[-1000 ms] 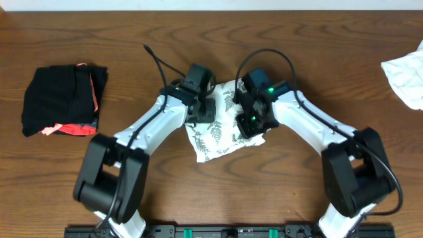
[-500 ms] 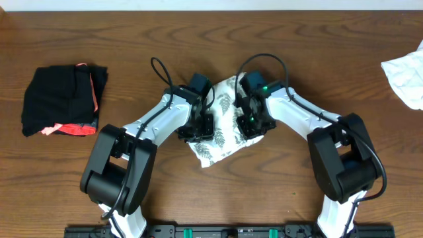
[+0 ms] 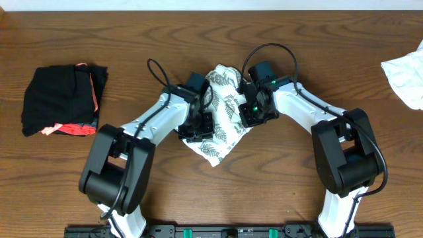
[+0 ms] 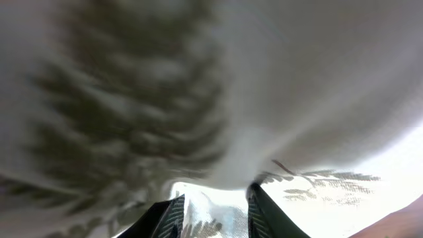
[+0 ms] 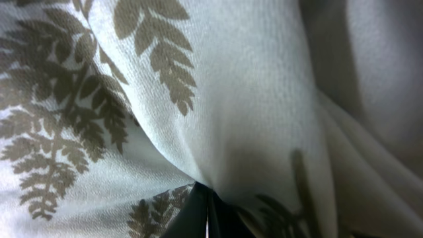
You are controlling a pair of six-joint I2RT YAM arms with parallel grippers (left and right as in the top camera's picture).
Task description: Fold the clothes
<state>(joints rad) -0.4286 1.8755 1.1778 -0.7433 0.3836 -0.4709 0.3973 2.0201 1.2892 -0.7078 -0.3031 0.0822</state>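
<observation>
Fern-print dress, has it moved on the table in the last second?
Yes. The dress has bunched upward in the overhead view, and its lower corner has slid right, farther from the black bundle.

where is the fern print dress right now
In the overhead view the fern-print dress is bunched at centre, between the left gripper and right gripper, right of the black bundle.

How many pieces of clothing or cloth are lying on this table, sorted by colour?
Fern-print dress: 1
Black bundle, pink trim: 1
Plain white cloth: 1
Total: 3
</observation>
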